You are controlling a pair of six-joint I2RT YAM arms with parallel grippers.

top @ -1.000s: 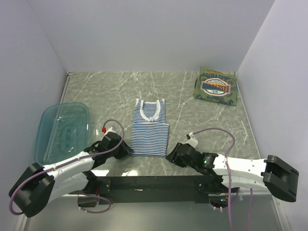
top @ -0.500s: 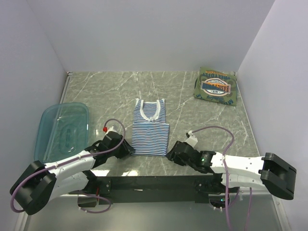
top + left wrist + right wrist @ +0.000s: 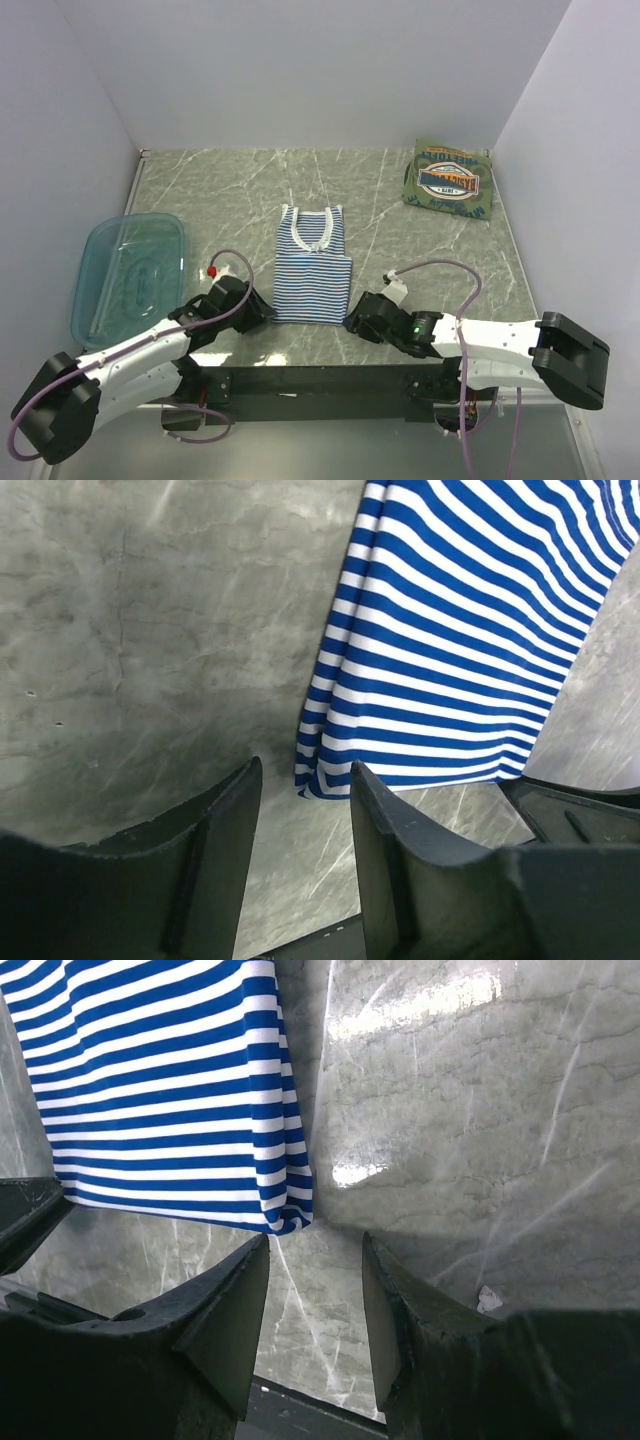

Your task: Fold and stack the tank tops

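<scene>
Cloth was what had to be handled: the striped tank top [image 3: 312,268] was seen lying folded once in the middle of the table [image 3: 230,190], neckline away from the arms and folded edge toward them. It was judged to be light, limp and easily rucked, with no stiffness to keep its shape once lifted, so an even pinch at both ends of the folded edge was thought best. The left gripper [image 3: 266,312] was found low at the near left folded corner [image 3: 312,780], and the right gripper [image 3: 352,322] at the near right folded corner [image 3: 290,1222]. Each pair of fingers was held moderately apart with nothing caught between them, the corner lying just ahead of the gap. The side edges appeared doubled over in the wrist views. The olive-green tank top [image 3: 450,180] was seen folded at the far right corner, well apart, and a teal tub [image 3: 130,270] was noted at the left.
</scene>
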